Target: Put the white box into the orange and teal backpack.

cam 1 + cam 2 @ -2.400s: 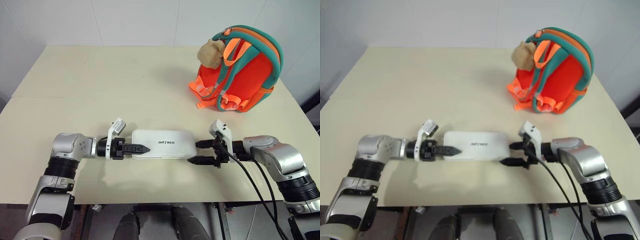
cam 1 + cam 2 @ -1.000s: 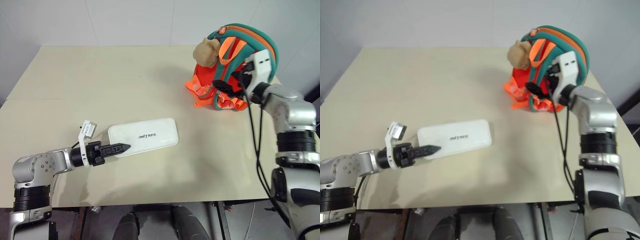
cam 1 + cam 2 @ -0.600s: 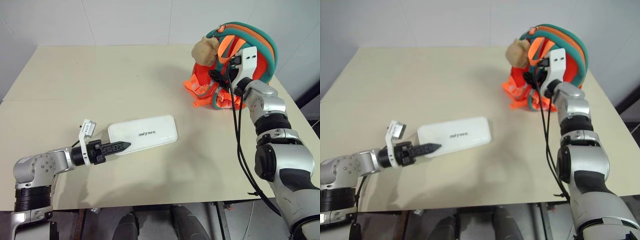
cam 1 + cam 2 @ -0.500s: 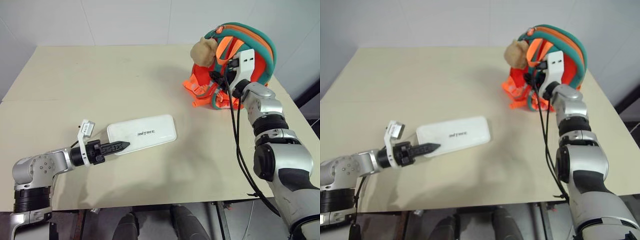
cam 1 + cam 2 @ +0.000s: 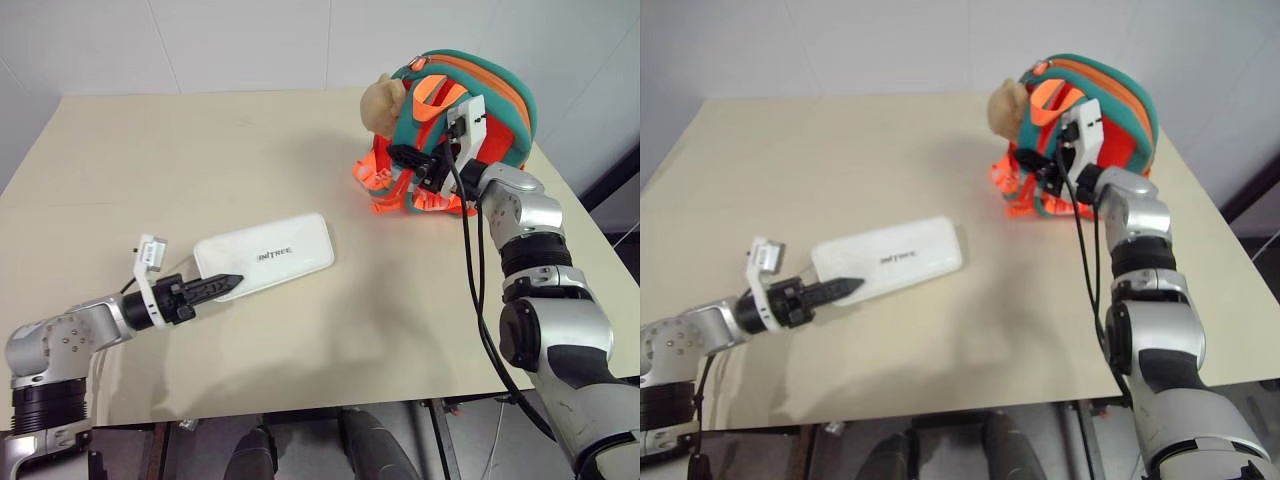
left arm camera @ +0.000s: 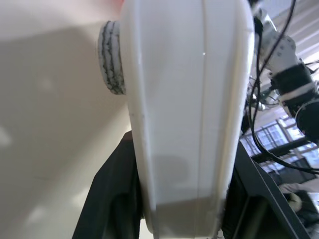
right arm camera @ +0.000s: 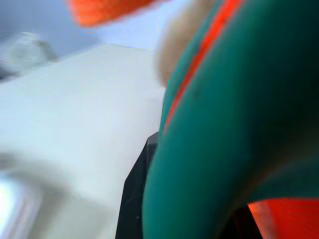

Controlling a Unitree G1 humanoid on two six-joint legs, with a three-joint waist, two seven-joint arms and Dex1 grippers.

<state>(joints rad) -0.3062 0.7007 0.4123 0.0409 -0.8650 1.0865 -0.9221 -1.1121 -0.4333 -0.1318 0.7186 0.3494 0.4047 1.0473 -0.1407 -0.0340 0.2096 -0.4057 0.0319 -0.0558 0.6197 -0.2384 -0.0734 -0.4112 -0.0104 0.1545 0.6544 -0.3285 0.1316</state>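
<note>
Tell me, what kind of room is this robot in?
Probably a plain test room or lab, not a home. There is a bare beige table against blank white wall panels, and on it lie a white box and an orange and teal backpack.

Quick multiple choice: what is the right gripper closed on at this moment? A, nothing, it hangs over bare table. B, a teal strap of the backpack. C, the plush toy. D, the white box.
B: the right gripper is clamped on a teal strap of the orange and teal backpack, and the right wrist view shows teal padding between its fingers.
</note>
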